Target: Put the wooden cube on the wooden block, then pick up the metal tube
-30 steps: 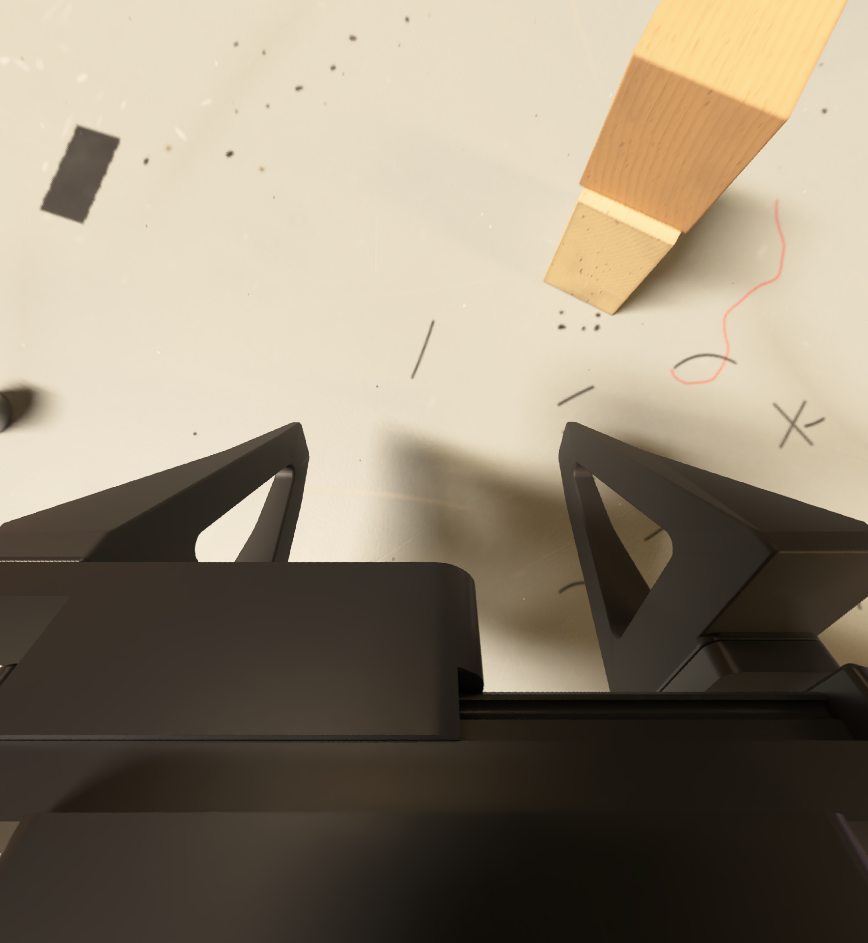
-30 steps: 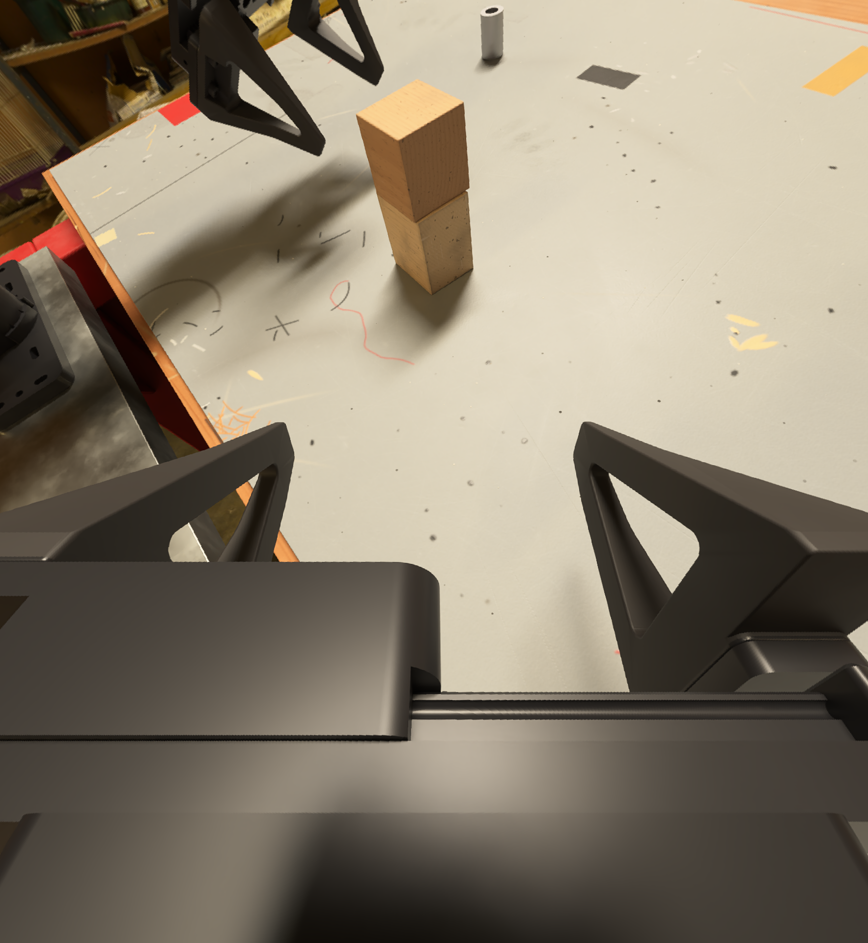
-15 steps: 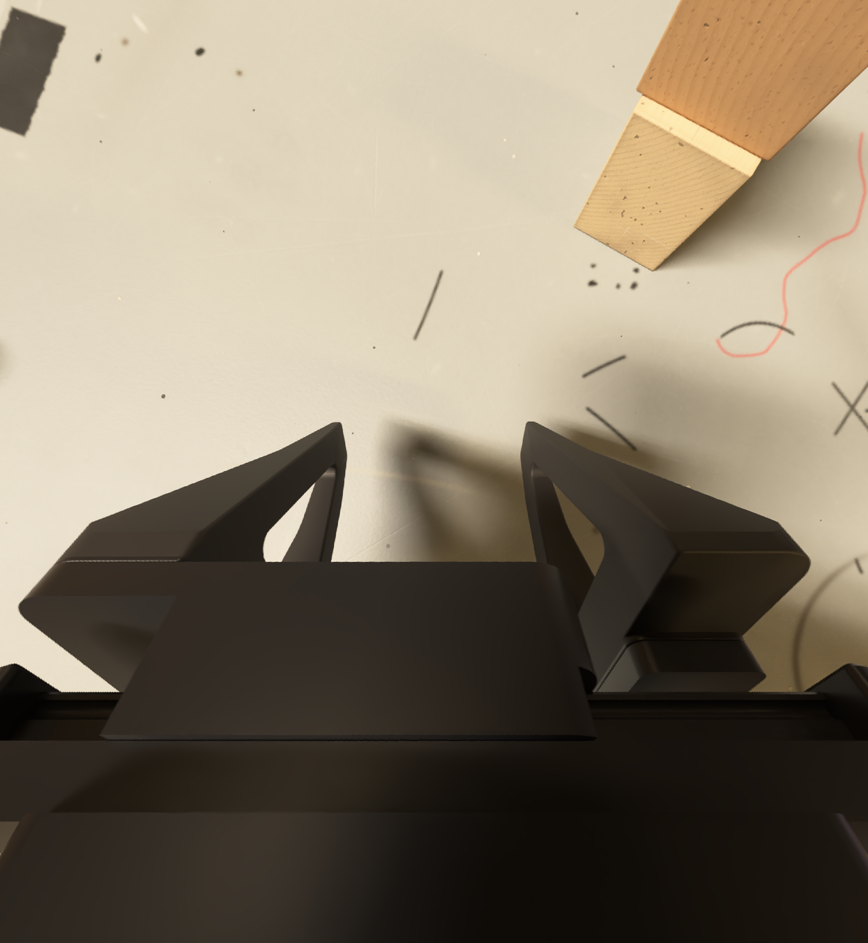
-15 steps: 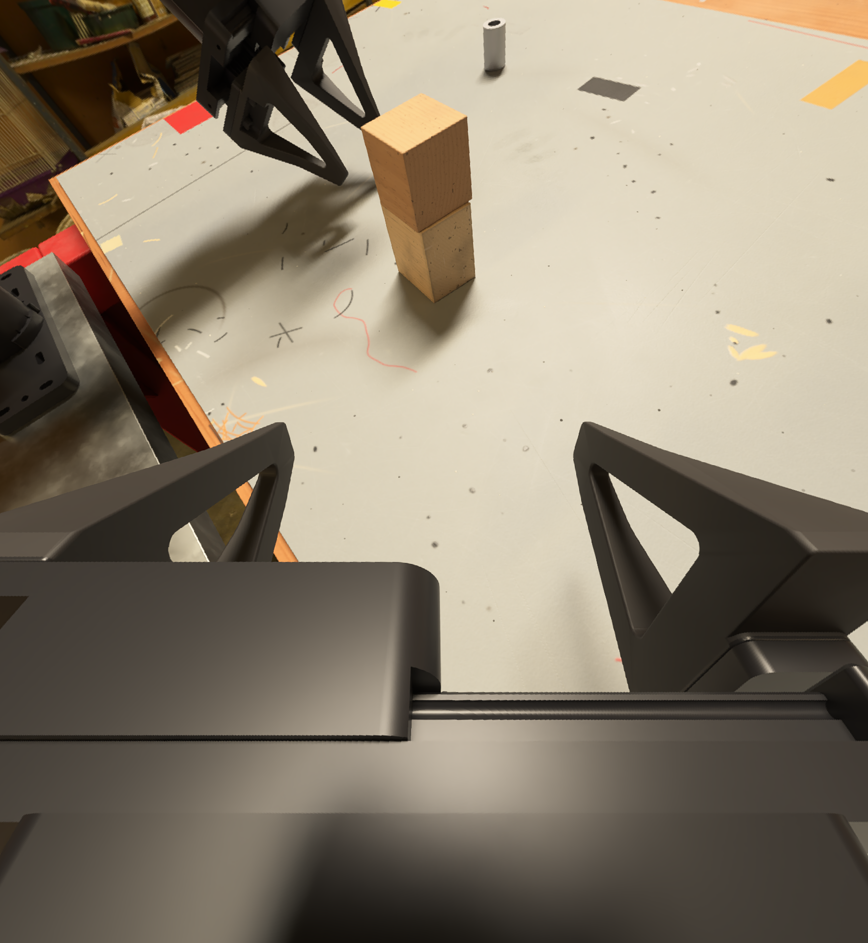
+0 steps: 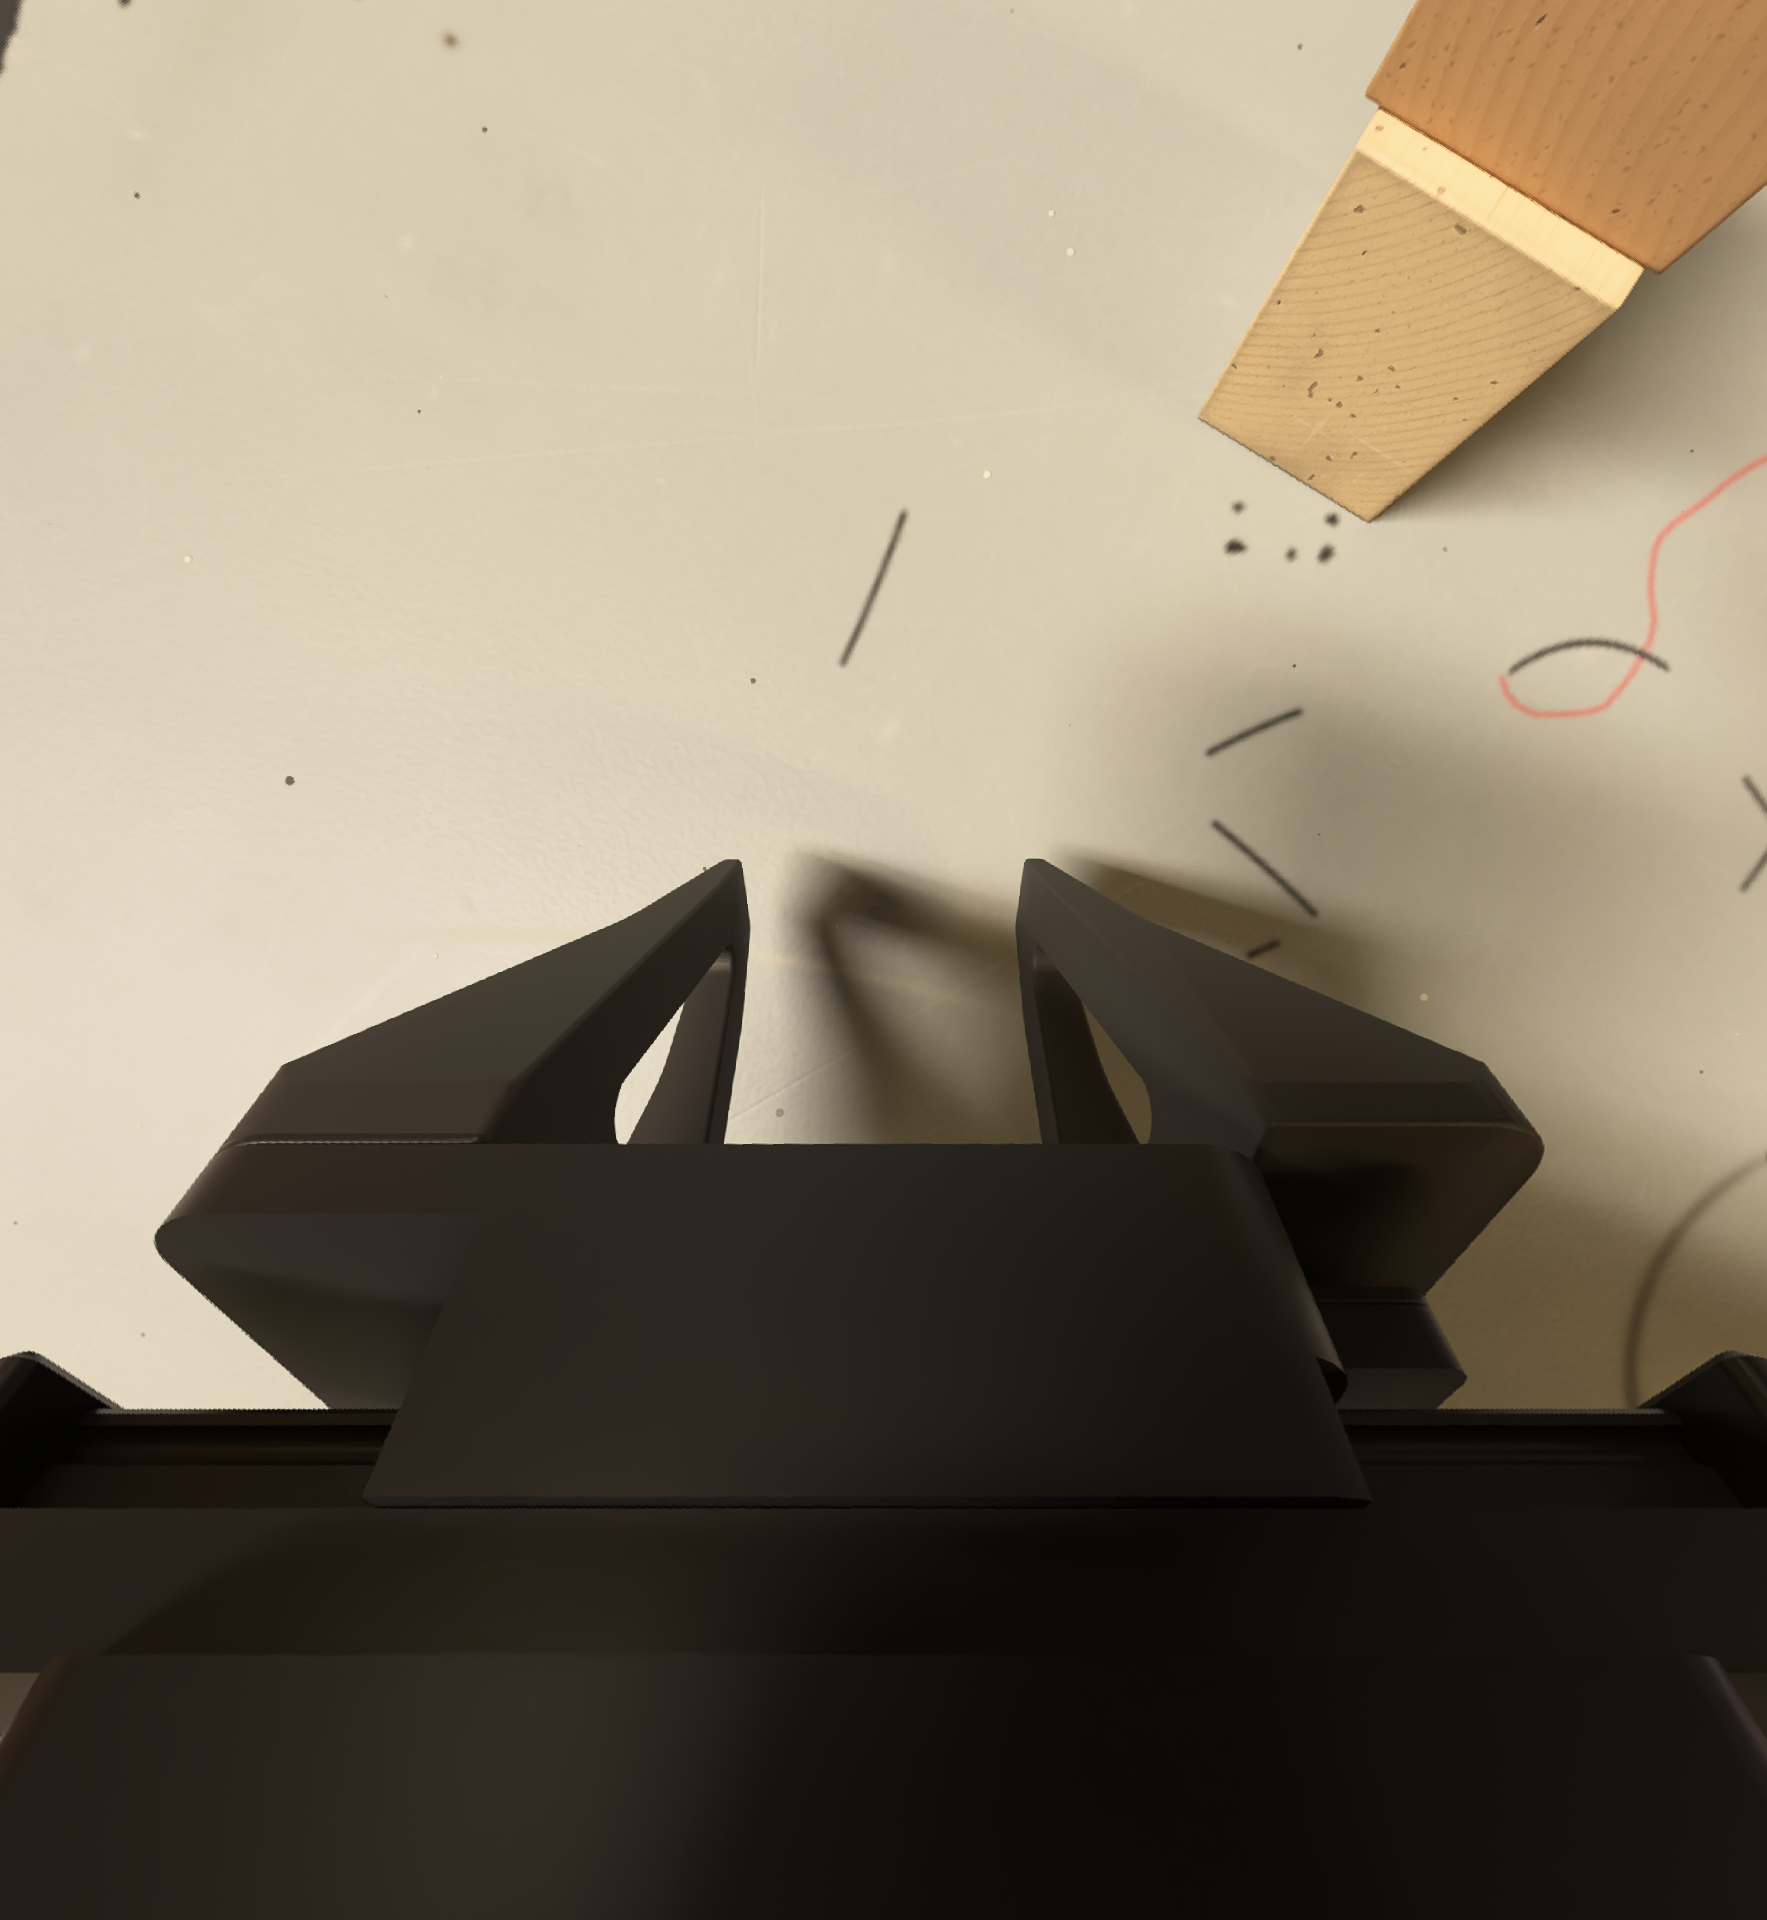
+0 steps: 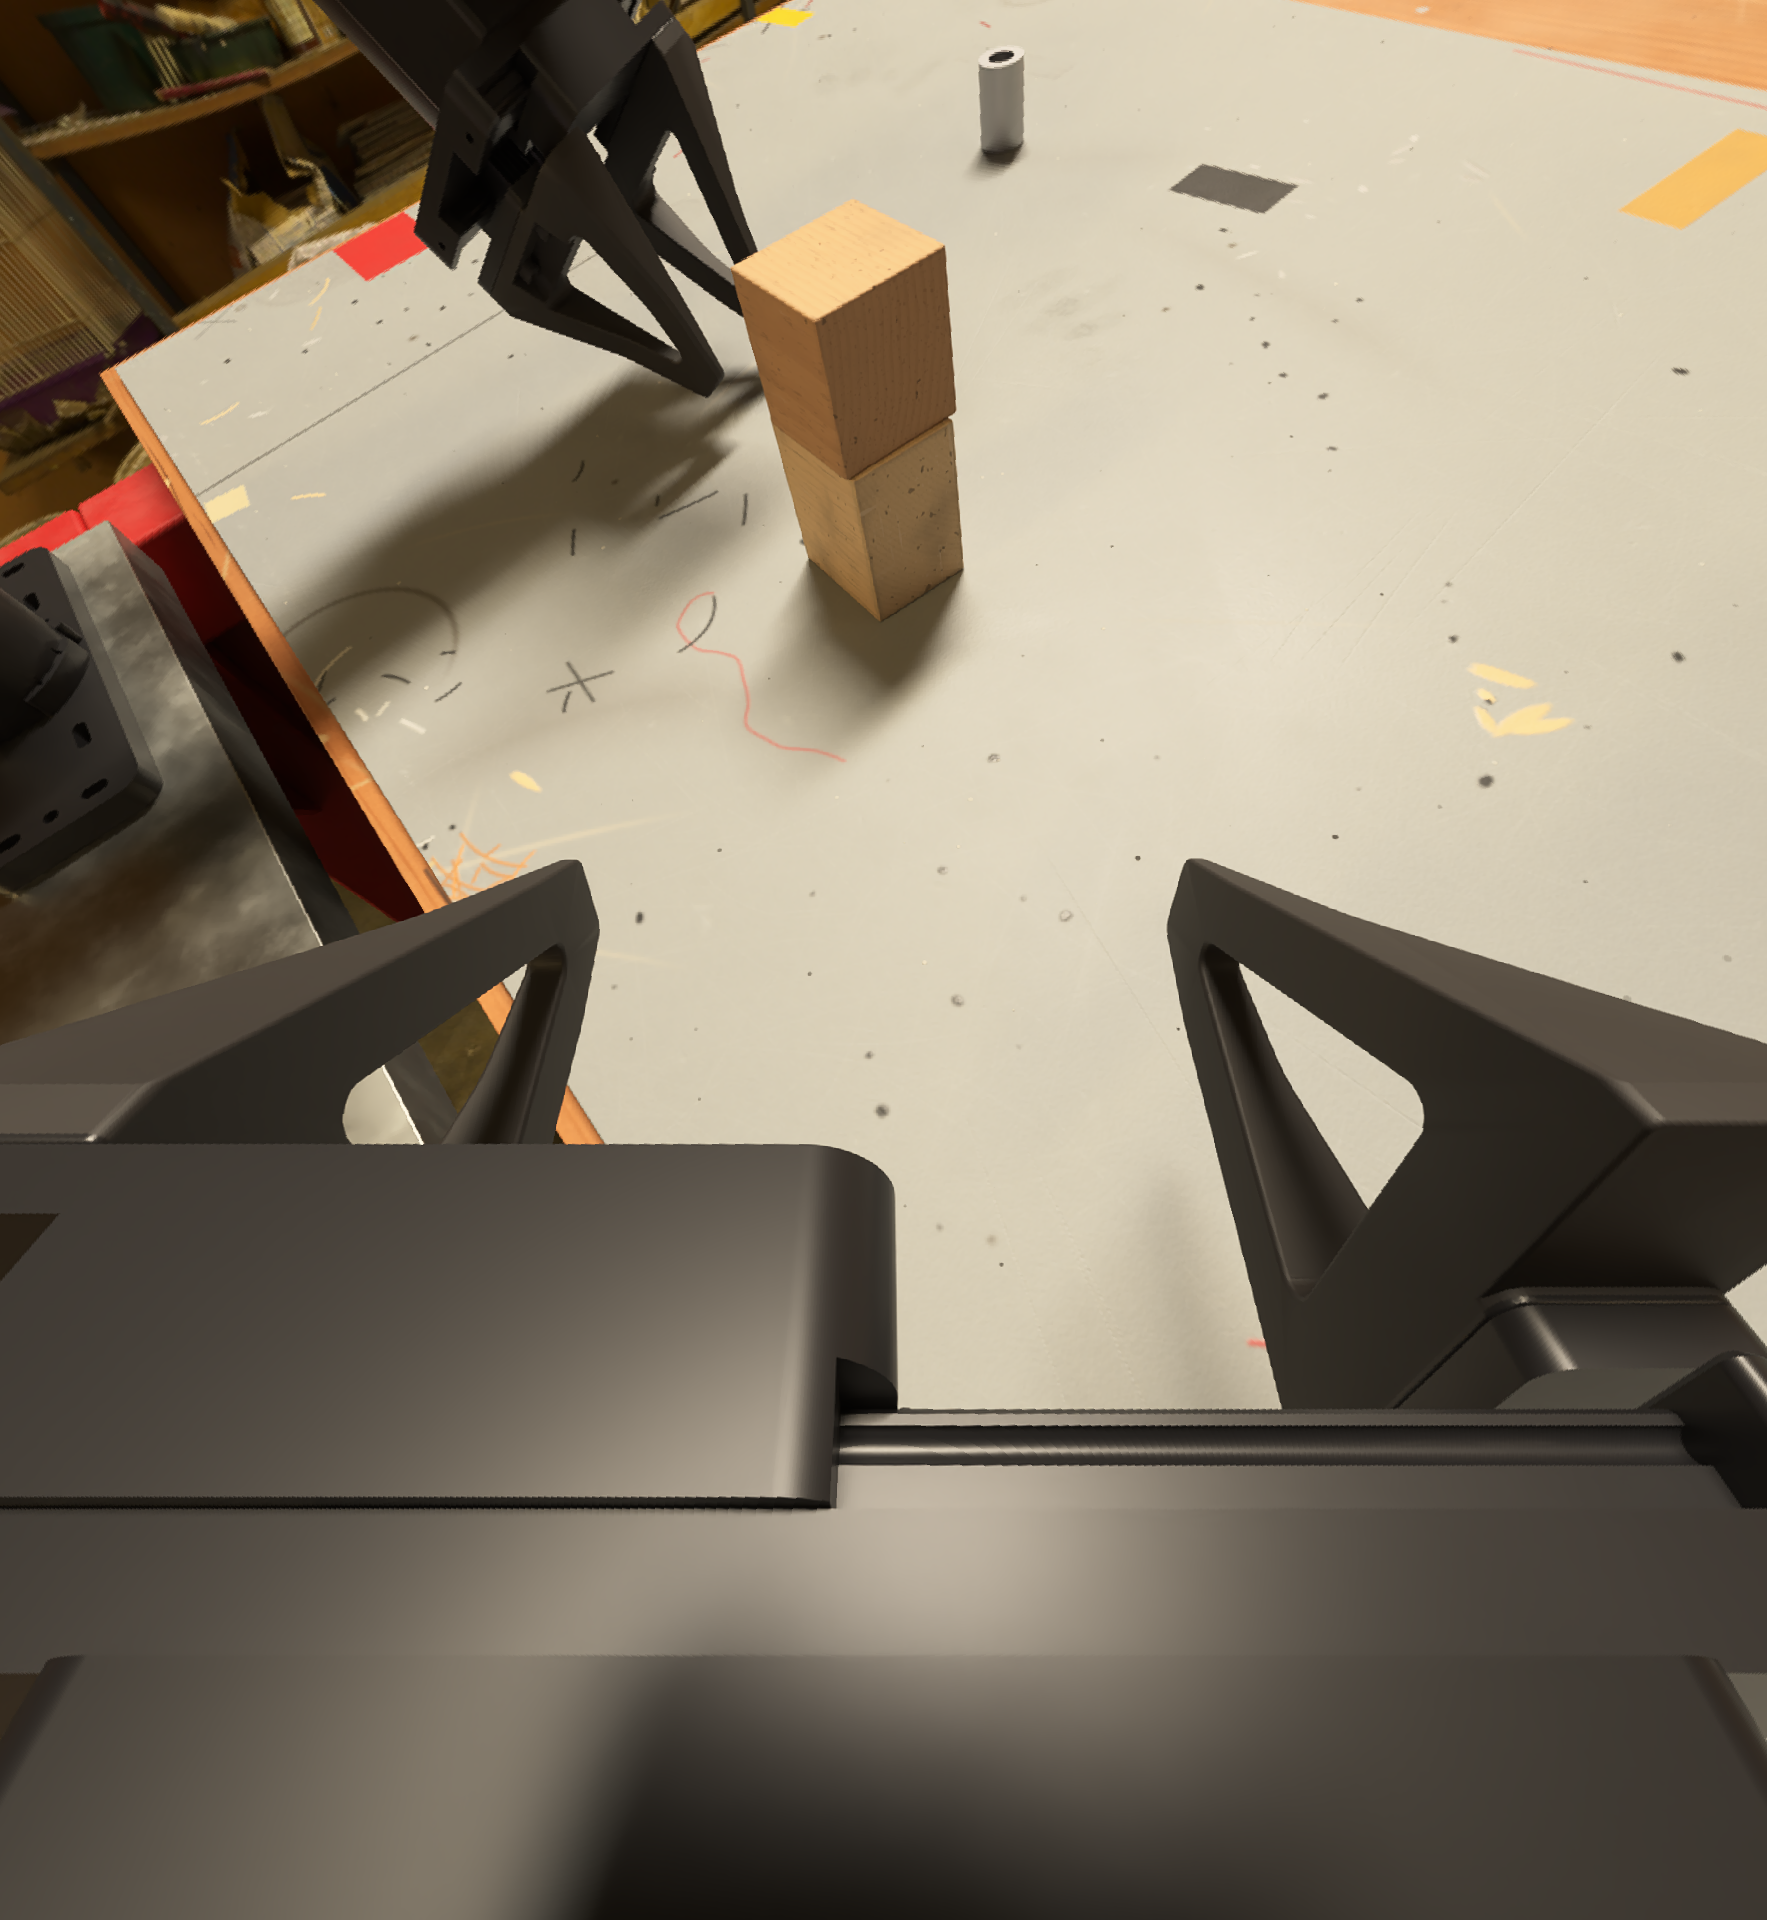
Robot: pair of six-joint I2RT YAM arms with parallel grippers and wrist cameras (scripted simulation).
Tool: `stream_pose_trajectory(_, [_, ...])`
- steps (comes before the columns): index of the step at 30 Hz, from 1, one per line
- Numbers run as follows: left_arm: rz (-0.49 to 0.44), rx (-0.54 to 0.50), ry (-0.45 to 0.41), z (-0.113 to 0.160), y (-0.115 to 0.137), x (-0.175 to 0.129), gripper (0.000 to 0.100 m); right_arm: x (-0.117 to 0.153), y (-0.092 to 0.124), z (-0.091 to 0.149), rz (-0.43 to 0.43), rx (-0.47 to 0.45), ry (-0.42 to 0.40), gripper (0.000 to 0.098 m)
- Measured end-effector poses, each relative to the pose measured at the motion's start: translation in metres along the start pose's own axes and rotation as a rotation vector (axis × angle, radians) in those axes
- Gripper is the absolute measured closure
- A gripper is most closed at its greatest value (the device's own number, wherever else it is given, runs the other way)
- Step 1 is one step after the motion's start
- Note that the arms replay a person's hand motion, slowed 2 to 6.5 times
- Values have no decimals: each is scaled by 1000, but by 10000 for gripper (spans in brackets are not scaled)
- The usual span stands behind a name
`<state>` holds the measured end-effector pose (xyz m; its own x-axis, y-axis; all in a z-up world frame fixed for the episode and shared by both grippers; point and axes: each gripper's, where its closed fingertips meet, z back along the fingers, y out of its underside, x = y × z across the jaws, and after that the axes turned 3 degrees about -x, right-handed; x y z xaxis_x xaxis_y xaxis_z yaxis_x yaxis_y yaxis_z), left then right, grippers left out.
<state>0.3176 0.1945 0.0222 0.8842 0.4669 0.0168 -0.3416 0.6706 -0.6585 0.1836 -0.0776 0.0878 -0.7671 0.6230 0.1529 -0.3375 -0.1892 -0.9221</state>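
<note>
The worktop (image 6: 1274, 727) is wide and pale, with an orange edge on the side left of the stack. The stack stands on it: the cube (image 6: 848, 332) sits on the block (image 6: 884, 514), nearly square with it, so I judge the first step done. What comes next is the tube.

The right pincer (image 6: 884, 883) hangs well apart from the stack, on the near side, with its jaws wide and nothing between them. The left pincer (image 5: 881, 883) is just beside the stack, above bare worktop, its jaws narrow with a clear gap and holding nothing.

The tube (image 6: 1001, 99) stands upright beyond the stack, well apart from it, its hollow end up. In the left wrist view it does not show.

The next move, in my judgement, calls for a pincer to travel past the stack without brushing it, then come down with one jaw on each side of the tube. The room around the tube looks free; only a flat dark patch (image 6: 1234, 189) lies near it. The risk is the tall stack, which a passing finger could tip.
</note>
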Motion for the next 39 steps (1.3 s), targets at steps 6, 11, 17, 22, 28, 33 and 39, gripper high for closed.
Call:
stream_pose_trajectory(6, [4, 12, 1, -2, 2, 0, 602, -1, 0, 0, -2, 0, 0, 39])
stream_pose_trajectory(11, [9, 22, 1, -4, 4, 0, 635, -1, 0, 0, -2, 1, 1, 39])
stream_pose_trajectory(17, [8, 25, 4, -5, 4, 0, 675, -1, 0, 1, -2, -3, 2, 39])
stream_pose_trajectory(22, [9, 12, 14, -5, 2, -2, 708, -1, -1, 2, -2, -6, 3, 39])
stream_pose_trajectory(28, [13, 13, 16, -6, 1, -1, 742, -1, 0, 2, -2, -4, 3, 39])
stream_pose_trajectory(33, [19, 2, 26, -5, -3, -2, 744, -2, 1, 2, -3, -1, 4, 39])
stream_pose_trajectory(39, [11, -49, 58, 6, -23, -9, 744, -2, 1, 3, -2, 0, 6, 39])
